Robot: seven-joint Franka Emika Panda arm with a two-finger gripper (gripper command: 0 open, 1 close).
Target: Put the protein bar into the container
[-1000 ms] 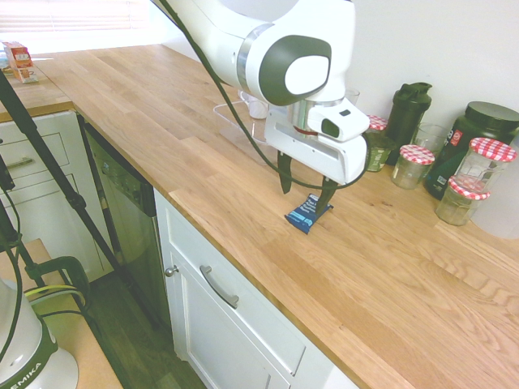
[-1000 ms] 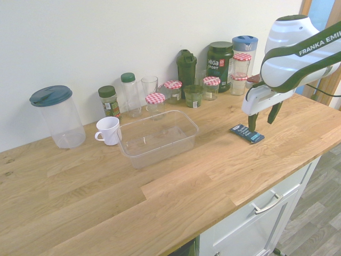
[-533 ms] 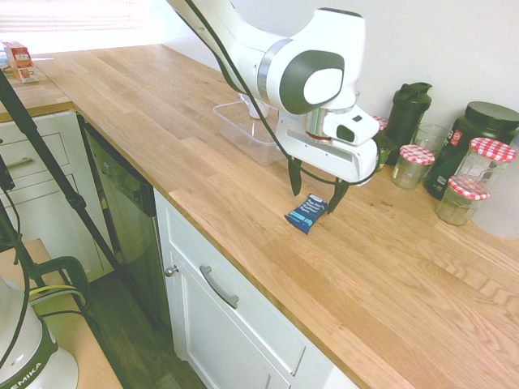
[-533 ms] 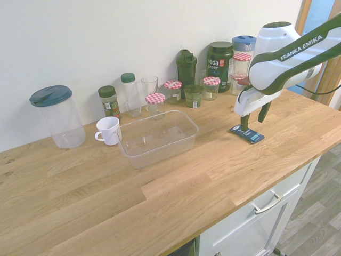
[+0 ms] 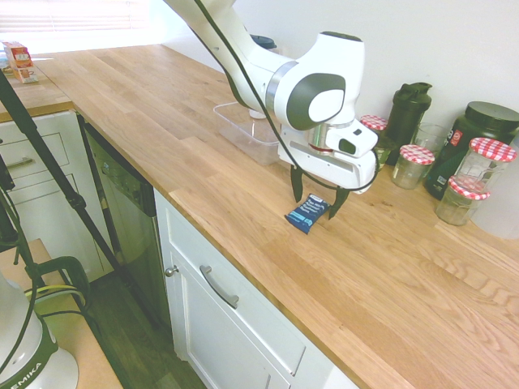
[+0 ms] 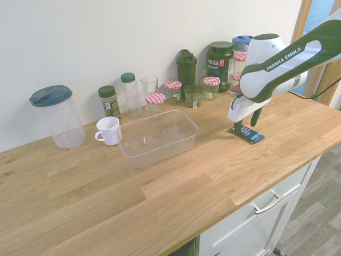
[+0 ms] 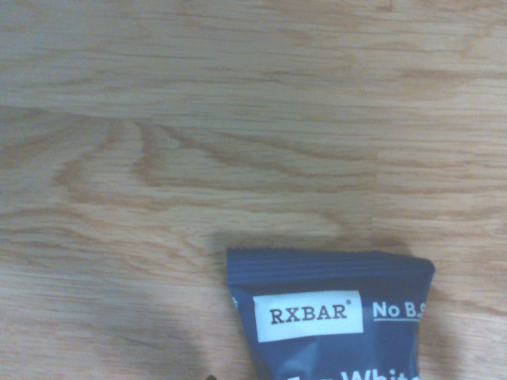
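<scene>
Two fingers of the tool (image 5: 317, 206) hang spread apart, holding nothing, tips low on either side of the protein bar (image 5: 306, 214), which lies flat on the wooden surface (image 5: 162, 130) well back from its front edge. Its long axis seems to run roughly square to the line between the fingers, so closing may catch it by its long sides; I cannot be sure. Farther along the surface, well apart, the clear container (image 6: 157, 138) waits empty.

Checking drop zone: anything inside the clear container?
The container looks empty in the second exterior view; only wooden countertop shows through its clear floor. The first exterior view hides most of it behind the arm. The protein bar lies on the counter, under the open pincer.
</scene>
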